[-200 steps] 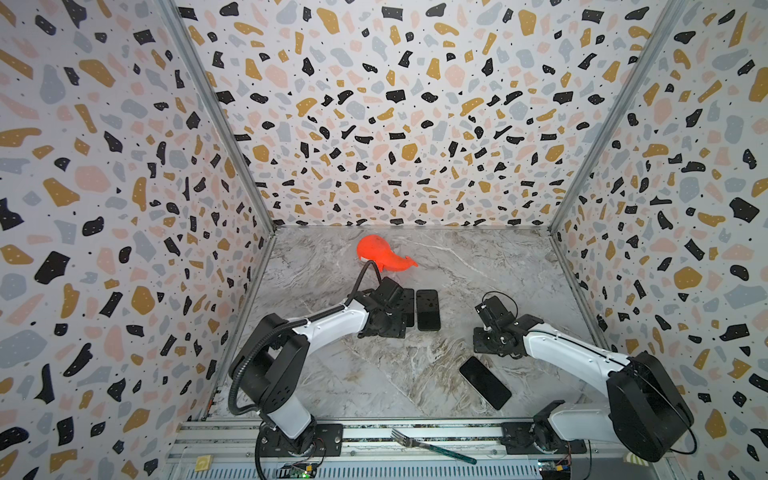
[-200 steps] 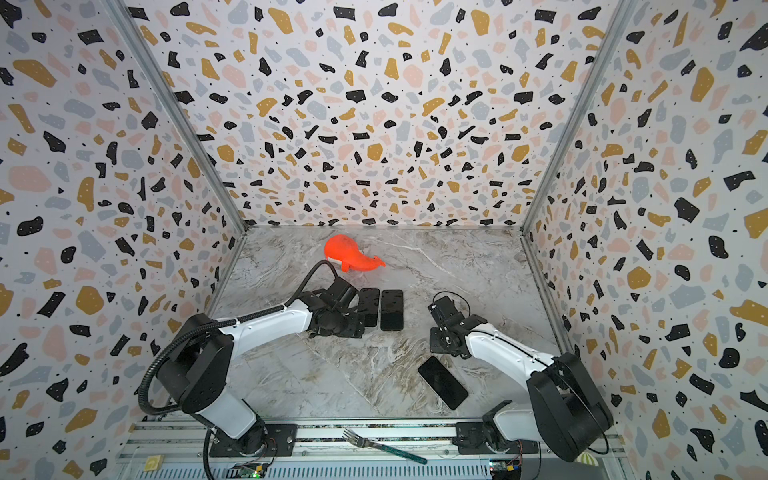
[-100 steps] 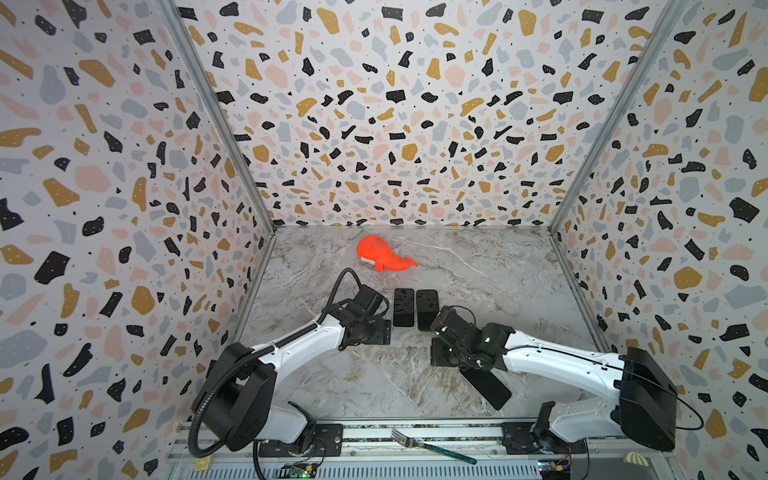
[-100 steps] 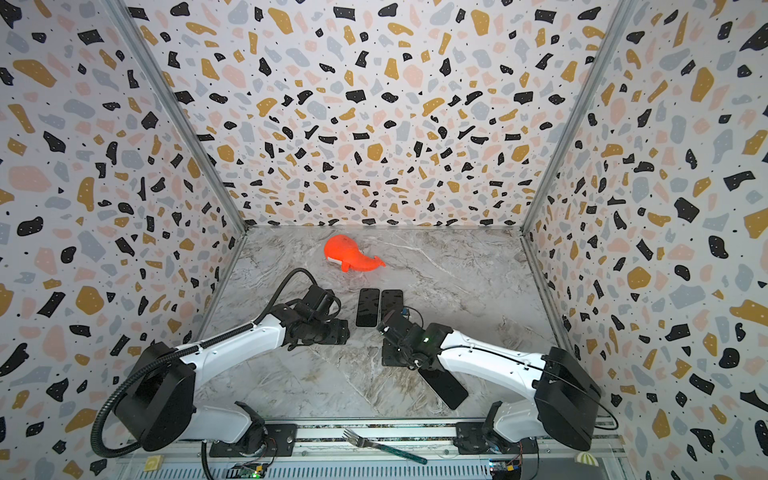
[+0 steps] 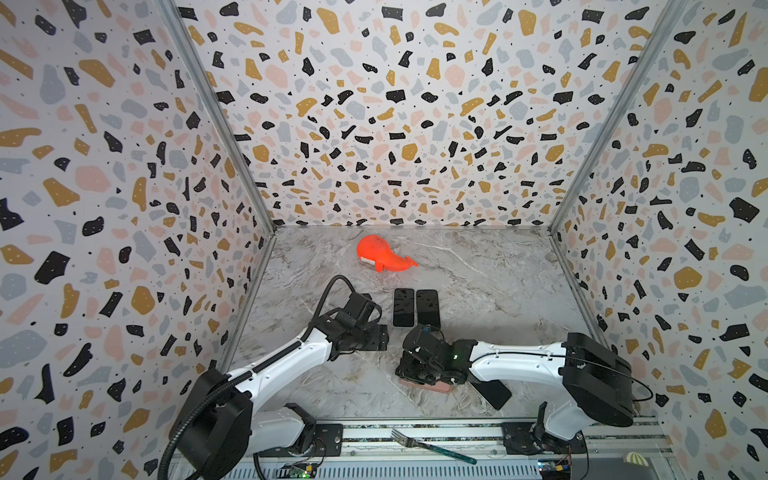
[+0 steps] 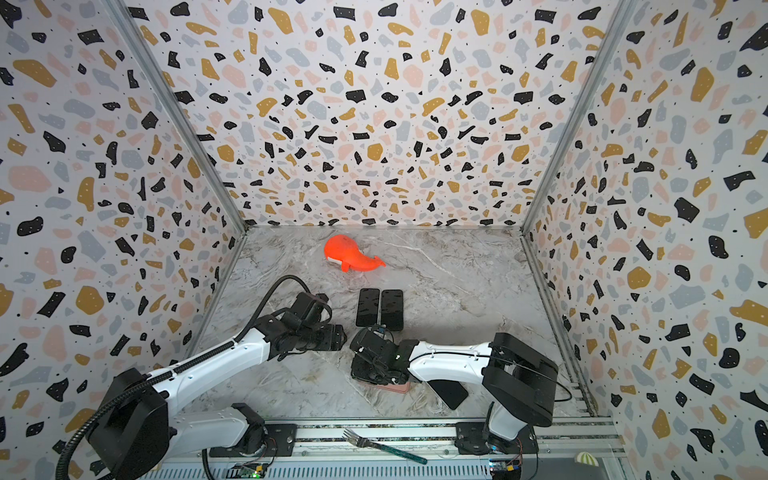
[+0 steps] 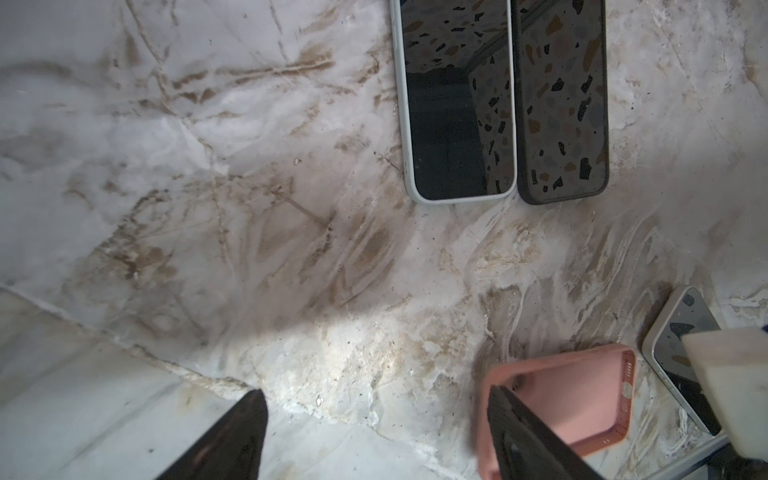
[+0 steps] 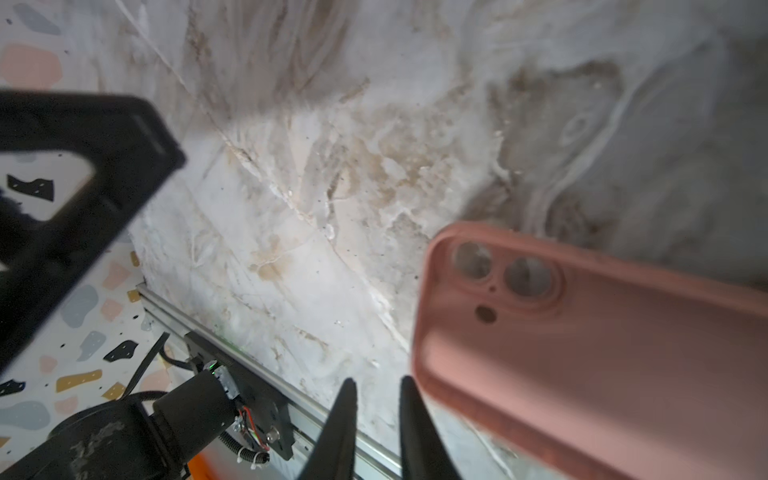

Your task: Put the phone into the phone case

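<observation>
An empty pink phone case (image 7: 582,395) lies on the marble floor near the front; only its edge (image 5: 428,386) shows under my right gripper (image 5: 415,370) in both top views. A bare dark phone (image 5: 490,392) lies just right of the case, partly under the right arm. My right gripper (image 8: 378,382) has its jaws a narrow gap apart with nothing between them, and the case (image 8: 582,353) lies beside one finger. My left gripper (image 7: 374,399) stands wide open and empty, left of the case, with one finger (image 7: 523,432) in front of the case's corner.
Two phones in cases, one white-rimmed (image 5: 404,307) and one dark (image 5: 428,307), lie side by side behind both grippers. An orange whale toy (image 5: 382,259) sits near the back wall. A fork (image 5: 432,444) rests on the front rail. Patterned walls close in three sides.
My right arm swung left and forward to sit over the pink case, and its jaws parted a little. My left gripper drew back from the two cased phones, still open.
</observation>
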Controlling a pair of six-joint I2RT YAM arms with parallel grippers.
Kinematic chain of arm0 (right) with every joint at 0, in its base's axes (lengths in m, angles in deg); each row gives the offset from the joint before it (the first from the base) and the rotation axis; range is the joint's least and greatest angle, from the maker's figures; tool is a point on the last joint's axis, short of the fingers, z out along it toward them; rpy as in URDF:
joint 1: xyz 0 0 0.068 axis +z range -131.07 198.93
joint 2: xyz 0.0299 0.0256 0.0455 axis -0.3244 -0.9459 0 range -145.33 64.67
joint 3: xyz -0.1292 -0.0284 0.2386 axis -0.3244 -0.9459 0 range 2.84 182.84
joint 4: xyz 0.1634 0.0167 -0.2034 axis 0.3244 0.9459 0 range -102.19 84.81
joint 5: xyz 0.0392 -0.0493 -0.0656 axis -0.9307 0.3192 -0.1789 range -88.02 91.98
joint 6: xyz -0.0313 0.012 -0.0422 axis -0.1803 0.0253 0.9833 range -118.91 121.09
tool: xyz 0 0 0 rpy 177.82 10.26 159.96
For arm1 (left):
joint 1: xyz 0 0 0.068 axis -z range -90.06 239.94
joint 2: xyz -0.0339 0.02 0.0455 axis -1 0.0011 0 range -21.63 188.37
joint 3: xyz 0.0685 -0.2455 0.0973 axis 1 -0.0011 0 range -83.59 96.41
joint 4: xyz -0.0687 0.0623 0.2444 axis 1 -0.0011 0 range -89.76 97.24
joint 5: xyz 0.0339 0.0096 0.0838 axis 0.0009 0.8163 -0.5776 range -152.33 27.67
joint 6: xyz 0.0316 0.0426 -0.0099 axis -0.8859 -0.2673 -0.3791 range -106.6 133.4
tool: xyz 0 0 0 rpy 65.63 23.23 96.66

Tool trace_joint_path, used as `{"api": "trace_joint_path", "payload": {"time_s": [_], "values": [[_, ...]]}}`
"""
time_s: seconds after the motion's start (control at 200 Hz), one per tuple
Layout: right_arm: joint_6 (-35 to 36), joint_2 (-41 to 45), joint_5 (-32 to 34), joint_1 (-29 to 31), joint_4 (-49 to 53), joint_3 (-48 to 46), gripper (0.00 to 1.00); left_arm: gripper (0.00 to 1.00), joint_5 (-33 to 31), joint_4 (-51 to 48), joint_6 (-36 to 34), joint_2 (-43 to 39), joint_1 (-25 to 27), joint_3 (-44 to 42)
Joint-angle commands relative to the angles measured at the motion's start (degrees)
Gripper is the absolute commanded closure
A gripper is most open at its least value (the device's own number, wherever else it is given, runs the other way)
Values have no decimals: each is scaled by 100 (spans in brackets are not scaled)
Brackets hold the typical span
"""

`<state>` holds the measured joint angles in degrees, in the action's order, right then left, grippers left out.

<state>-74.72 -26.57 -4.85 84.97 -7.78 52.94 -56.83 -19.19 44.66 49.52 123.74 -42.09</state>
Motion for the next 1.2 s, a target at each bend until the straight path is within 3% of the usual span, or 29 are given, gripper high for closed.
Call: {"api": "trace_joint_path", "payload": {"time_s": [0.0,0.18,0.32,0.496,0.641,0.936,1.196], "values": [[595,188,-274,-229,23,139,67,16,123,97,98,-108,-32,-153],[2869,976,-19,-572,788,2,57,17,552,261,227,-389,37,-538],[4655,1030,265,-882,1908,172,57,17,575,227,431,-673,262,-749],[6350,775,323,-848,2144,197,65,18,723,414,606,-697,285,-980],[6807,530,368,-856,2078,306,65,19,970,694,763,-706,316,-1131],[7013,164,360,-978,1795,156,66,19,1032,963,987,-674,364,-1301],[7102,-307,222,-988,1687,283,78,19,1032,1171,1014,-355,449,-1312]]}}
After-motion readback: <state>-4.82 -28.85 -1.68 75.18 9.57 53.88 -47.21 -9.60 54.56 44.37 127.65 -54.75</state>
